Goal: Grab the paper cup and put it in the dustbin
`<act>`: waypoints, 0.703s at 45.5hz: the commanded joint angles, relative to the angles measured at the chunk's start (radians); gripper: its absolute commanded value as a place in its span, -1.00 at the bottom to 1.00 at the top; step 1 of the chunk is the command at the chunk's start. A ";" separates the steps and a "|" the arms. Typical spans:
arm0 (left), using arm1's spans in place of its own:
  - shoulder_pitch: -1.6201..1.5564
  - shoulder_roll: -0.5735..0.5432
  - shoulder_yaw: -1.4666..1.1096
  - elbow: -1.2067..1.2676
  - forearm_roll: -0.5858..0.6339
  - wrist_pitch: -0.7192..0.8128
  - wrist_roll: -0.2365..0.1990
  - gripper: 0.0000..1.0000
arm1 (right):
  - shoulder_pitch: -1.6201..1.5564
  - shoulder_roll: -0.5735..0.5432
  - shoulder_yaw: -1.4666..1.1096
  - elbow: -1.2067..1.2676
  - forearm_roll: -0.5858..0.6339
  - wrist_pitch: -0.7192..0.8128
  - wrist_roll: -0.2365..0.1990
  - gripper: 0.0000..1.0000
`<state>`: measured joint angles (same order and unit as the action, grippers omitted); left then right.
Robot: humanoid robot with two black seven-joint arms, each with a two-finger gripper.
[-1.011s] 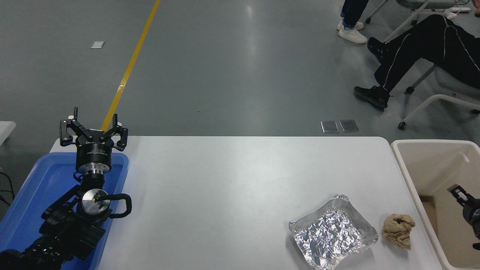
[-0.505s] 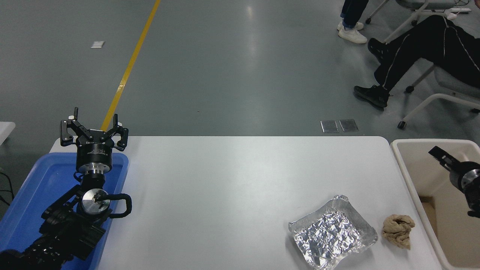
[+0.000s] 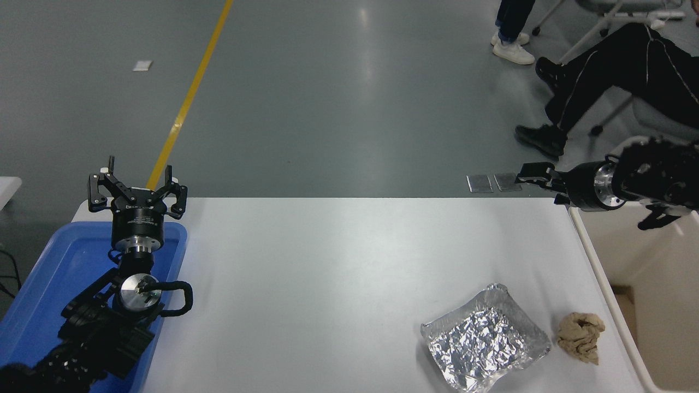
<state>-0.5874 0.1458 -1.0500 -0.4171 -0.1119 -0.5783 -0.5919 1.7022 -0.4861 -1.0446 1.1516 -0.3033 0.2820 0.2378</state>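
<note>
1. Cream plastic dustbin (image 3: 650, 262) hard against the right end of the white table (image 3: 338, 262), open at the top; only part of its inside in view.
2. No paper cup anywhere in sight: none on the table, none in either gripper. Possibly down inside the dustbin, out of view; cannot tell.
3. Right gripper (image 3: 538, 174) hangs over the dustbin's far left corner, pointing away from it across the table's far edge. Carries nothing visible; seen side-on, so cannot tell whether released or clenched.
4. Left gripper (image 3: 136, 188) parked well away from the dustbin, over the far end of a blue tray (image 3: 54, 262), fingers spread wide and empty.
5. Just left of the dustbin, a brown crumpled wad (image 3: 581, 335), then a crumpled foil tray (image 3: 483, 341).
6. Handling, as a judgement: such a cup likely very light, thin-walled, easy to crush or tip. Best taken across the wall below the rolled rim, with a gentle squeeze.
</note>
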 commanded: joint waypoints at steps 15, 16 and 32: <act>0.000 0.001 0.001 0.000 0.000 0.000 0.000 0.98 | 0.764 -0.052 -0.218 0.594 -0.143 0.376 -0.017 1.00; 0.000 0.001 0.001 0.000 0.000 0.000 0.000 0.98 | 0.787 -0.055 -0.218 0.594 -0.134 0.400 -0.017 1.00; 0.001 0.003 0.001 0.001 -0.002 0.002 0.000 0.98 | 1.064 -0.083 -0.267 0.594 0.052 0.503 -0.034 1.00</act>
<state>-0.5875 0.1484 -1.0504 -0.4171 -0.1120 -0.5783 -0.5920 2.5753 -0.5578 -1.2574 1.7174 -0.3400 0.7152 0.2163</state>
